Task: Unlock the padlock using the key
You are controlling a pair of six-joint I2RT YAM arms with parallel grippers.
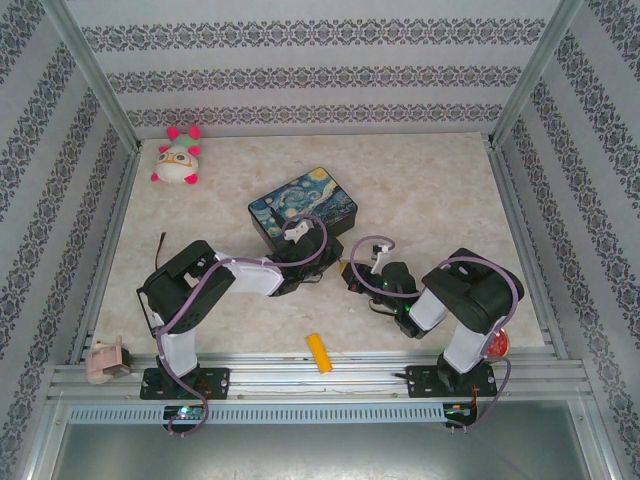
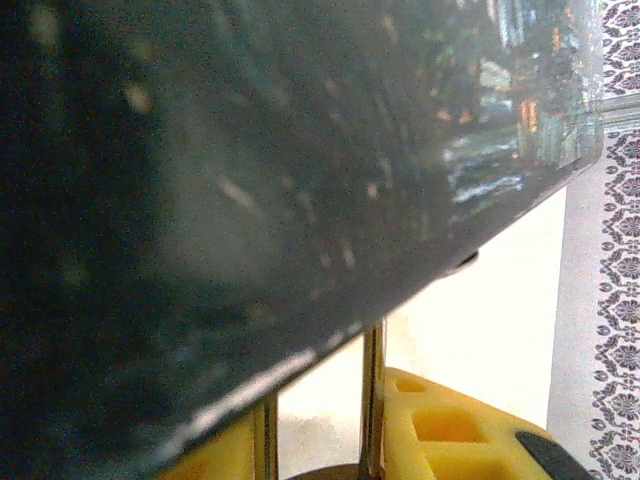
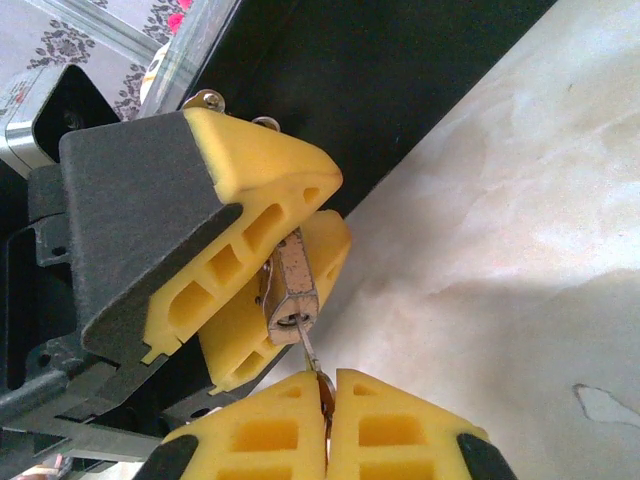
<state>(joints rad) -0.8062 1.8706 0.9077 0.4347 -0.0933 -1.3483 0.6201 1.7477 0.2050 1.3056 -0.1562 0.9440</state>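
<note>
Pinching the key (image 3: 312, 355) by its head, R gripper (image 3: 327, 400) is clamped tight, pads meeting w/ only the thin shaft poking out. Key runs up and slightly left in the right wrist view, tip at the padlock (image 3: 290, 290) bottom face (how deep, can't tell). Padlock sits just above R gripper's tips, long axis roughly in line w/ the key, keyhole end toward them. L gripper (image 3: 322, 212) squeezes the padlock body between yellow pads. Left wrist view: two silver shackle legs (image 2: 372, 400) stand upright. Top cam: grippers meet just by the painted box (image 1: 303, 208); yellow block (image 1: 318, 352) lies well apart.
</note>
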